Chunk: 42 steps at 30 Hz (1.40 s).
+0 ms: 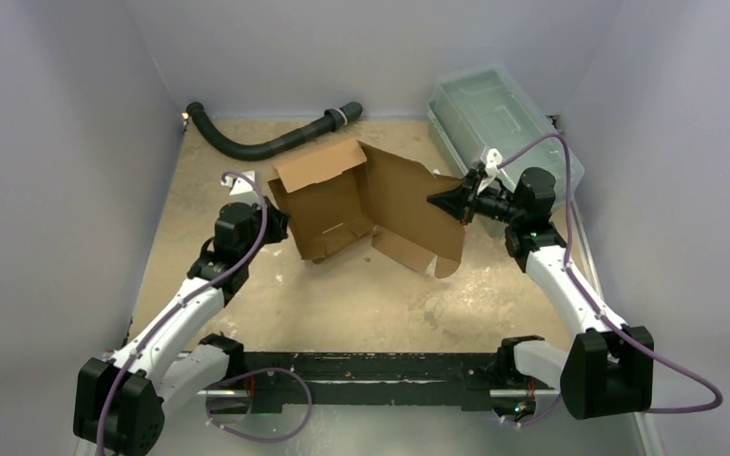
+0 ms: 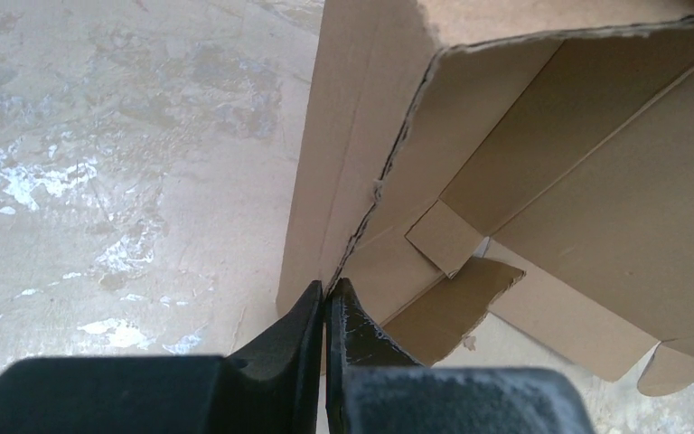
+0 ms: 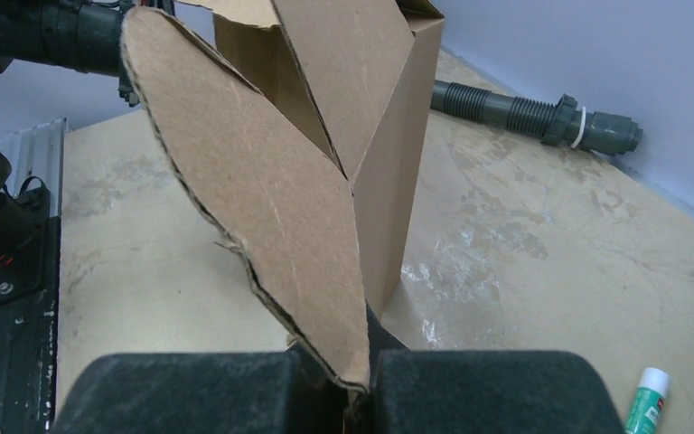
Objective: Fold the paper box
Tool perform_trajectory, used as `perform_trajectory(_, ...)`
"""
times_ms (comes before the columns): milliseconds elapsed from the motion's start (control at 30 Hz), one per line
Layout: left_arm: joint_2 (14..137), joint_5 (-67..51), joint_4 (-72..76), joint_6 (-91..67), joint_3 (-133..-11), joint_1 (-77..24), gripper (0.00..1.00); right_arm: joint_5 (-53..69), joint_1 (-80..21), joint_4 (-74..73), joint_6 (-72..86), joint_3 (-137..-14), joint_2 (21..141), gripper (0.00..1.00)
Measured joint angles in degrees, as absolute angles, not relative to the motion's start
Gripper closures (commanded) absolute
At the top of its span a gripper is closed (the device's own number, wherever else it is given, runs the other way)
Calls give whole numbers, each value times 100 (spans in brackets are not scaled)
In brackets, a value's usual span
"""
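The half-formed paper box (image 1: pixel 361 204), plain brown corrugated cardboard with ragged die-cut edges, stands mid-way on the bench (image 1: pixel 342 294). Left fingers (image 2: pixel 307 321) pinch its upright wall (image 2: pixel 343 136) at nine o'clock; right fingers (image 3: pixel 470 389) clamp a rounded flap (image 3: pixel 253 208) at three o'clock.

You are seeing soft, even overhead light; shadows are falling faint; the table (image 2: pixel 99 136) is gleaming in pale patches; wrist views are blurring along the bottom.
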<state>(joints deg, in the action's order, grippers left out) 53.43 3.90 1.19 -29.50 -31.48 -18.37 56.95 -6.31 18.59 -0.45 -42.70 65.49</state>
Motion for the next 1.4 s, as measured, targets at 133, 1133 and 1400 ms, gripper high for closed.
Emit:
perform_trajectory(133,5542,366,108,-2814,-3330,-1837,100,5614,-648,1868,-45,-4270,6549,100)
perform_trajectory(1133,6139,209,-720,-2749,-4545,-1837,82,4722,-751,1706,-121,-4272,6567,100)
perform_trajectory(1400,6139,102,-720,-2794,-4589,-1837,82,4700,-751,1702,-154,-4272,6569,100)
